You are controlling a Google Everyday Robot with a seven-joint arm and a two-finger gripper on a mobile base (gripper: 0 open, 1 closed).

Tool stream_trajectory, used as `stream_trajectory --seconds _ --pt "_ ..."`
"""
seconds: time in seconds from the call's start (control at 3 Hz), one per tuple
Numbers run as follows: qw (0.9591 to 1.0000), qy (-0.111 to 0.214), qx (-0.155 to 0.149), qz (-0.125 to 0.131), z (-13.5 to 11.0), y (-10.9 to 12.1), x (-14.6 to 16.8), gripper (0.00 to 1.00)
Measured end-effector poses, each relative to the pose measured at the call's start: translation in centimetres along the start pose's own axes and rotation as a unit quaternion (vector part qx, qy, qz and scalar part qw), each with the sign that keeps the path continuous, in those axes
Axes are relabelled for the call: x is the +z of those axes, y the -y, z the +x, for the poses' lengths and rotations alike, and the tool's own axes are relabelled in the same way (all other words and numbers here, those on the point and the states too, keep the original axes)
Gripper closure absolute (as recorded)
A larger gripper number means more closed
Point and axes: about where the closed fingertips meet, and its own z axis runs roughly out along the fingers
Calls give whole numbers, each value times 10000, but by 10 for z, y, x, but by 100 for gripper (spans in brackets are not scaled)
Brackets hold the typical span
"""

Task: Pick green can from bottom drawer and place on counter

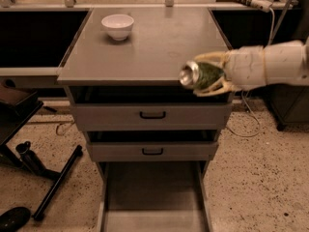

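Note:
My gripper [205, 75] comes in from the right on a white arm and is shut on the green can [200, 75]. The can lies on its side in the fingers, its silver end facing left. It hangs in the air at the front right edge of the counter [145, 47], a little above the top. The bottom drawer [152, 197] stands pulled open below, and the part of its grey floor that shows holds nothing.
A white bowl [118, 25] sits at the back left of the counter. Two shallower drawers with black handles [152, 114] are slightly open. A black stand leg [53, 185] lies on the floor at left. A cable hangs at the right.

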Motion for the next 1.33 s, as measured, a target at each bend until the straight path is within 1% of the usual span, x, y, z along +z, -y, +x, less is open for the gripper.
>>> stream_trajectory --seconds 0.33,0.67,1.0,1.33 --pt "9985 393 -373 -125 -41 47 -24 100" --pt "9911 988 -728 -517 -67 78 -9 100" --pt "9847 1297 -1043 -513 -86 115 -13 100" --pt "9811 1427 -1249 -374 -97 142 -21 100"
